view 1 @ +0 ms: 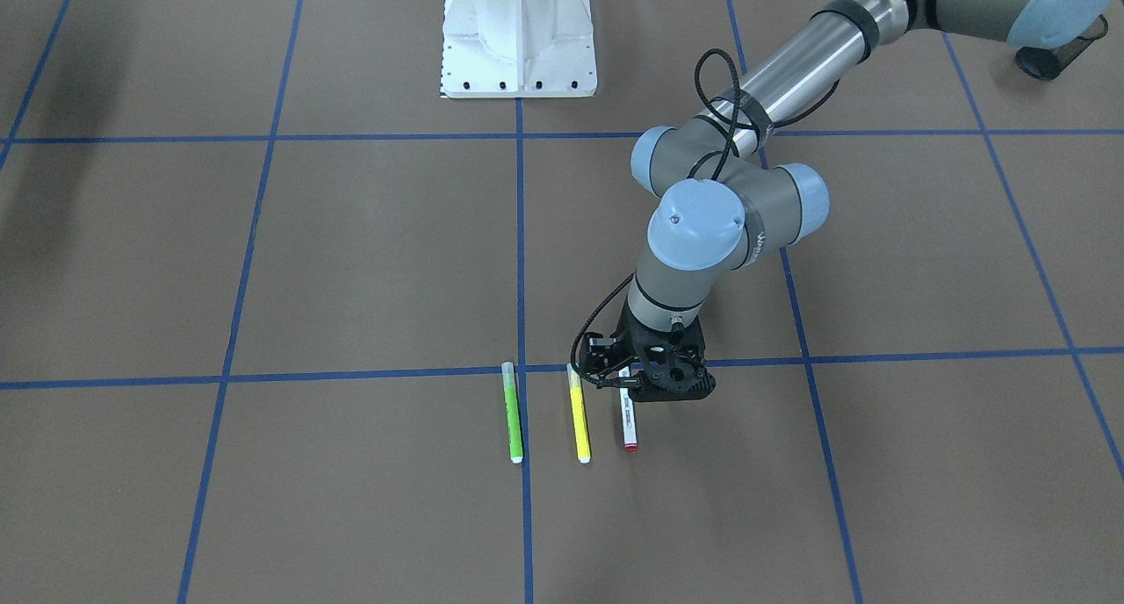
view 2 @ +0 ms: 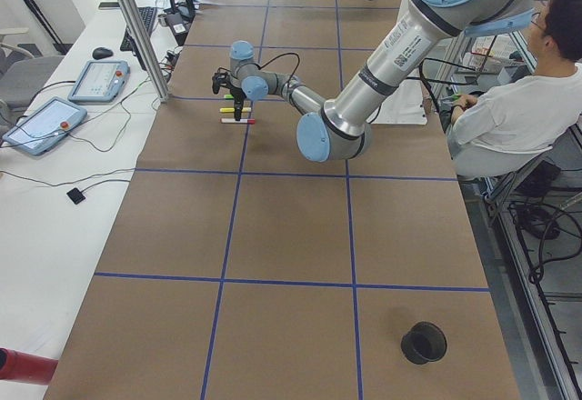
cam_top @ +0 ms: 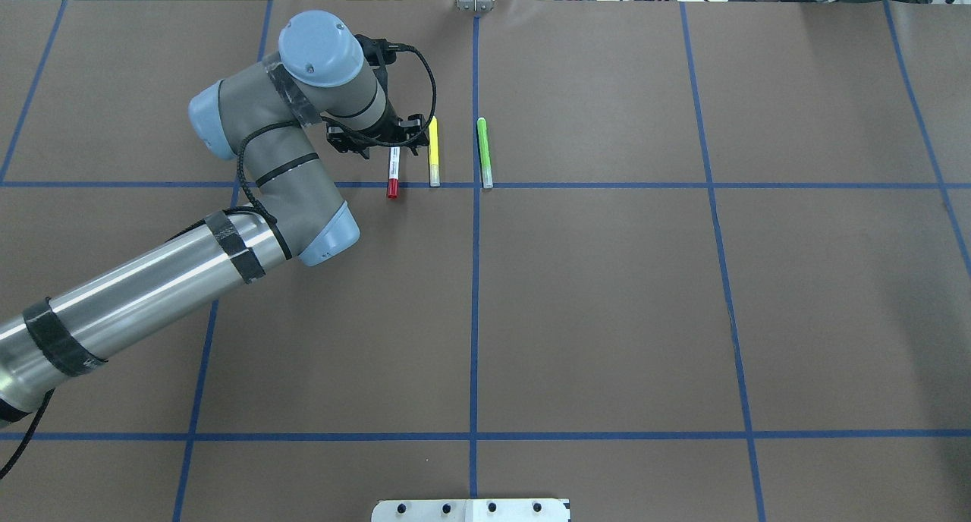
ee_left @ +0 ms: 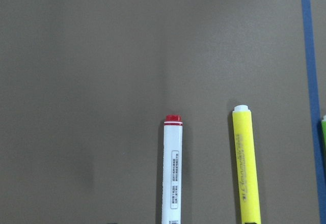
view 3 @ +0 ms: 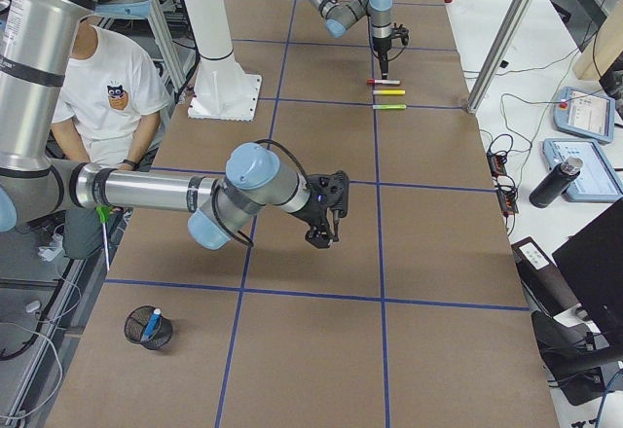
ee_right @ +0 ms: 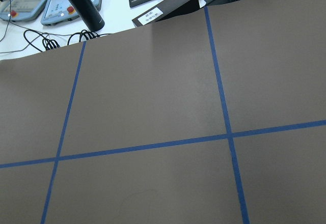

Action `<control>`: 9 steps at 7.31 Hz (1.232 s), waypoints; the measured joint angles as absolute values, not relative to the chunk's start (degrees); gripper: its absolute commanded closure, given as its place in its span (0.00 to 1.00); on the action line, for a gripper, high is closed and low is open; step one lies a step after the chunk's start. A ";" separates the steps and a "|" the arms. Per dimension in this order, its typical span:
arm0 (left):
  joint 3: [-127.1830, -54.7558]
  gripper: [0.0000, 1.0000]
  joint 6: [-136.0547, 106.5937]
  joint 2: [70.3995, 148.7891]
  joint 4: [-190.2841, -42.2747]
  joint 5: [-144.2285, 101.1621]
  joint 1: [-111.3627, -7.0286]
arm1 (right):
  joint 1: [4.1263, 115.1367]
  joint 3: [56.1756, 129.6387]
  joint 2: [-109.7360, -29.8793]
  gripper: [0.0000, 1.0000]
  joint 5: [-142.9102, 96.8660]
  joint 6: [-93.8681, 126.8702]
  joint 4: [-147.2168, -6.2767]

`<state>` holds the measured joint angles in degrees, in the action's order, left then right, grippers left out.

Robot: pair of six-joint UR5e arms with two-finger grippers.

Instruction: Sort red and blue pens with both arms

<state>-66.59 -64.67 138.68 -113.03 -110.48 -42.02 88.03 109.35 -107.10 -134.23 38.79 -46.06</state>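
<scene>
We see a matt, brown, paper-like table cover crossed by smooth blue tape lines. The left arm has a shiny brushed-metal tube and smooth pale blue plastic caps. The red pen and yellow pen look like smooth plastic.

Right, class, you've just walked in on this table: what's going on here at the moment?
The left gripper is lowered over one end of the red pen, which lies flat on the table beside the yellow pen and the green pen. Its fingers are open and have not closed on it. The right gripper hangs above bare table, away from those pens. The blue pen stands in a mesh cup.
</scene>
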 measured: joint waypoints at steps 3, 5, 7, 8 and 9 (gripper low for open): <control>-64.17 0.32 -64.60 139.41 -113.50 -109.34 -41.48 | 81.80 110.36 -93.66 0.00 -128.82 37.24 -63.61; -63.18 0.51 -64.60 139.99 -113.62 -109.12 -41.19 | 81.04 110.55 -87.32 0.00 -128.29 34.58 -72.41; -62.72 0.70 -64.60 140.35 -113.62 -109.08 -41.08 | 79.48 110.54 -83.32 0.00 -127.96 33.93 -77.03; -62.43 0.70 -64.60 140.55 -113.59 -109.06 -41.05 | 79.12 110.54 -81.54 0.00 -127.88 33.87 -79.12; -61.81 0.70 -64.60 140.89 -113.57 -108.97 -41.02 | 79.04 110.55 -79.74 0.00 -127.87 33.85 -81.33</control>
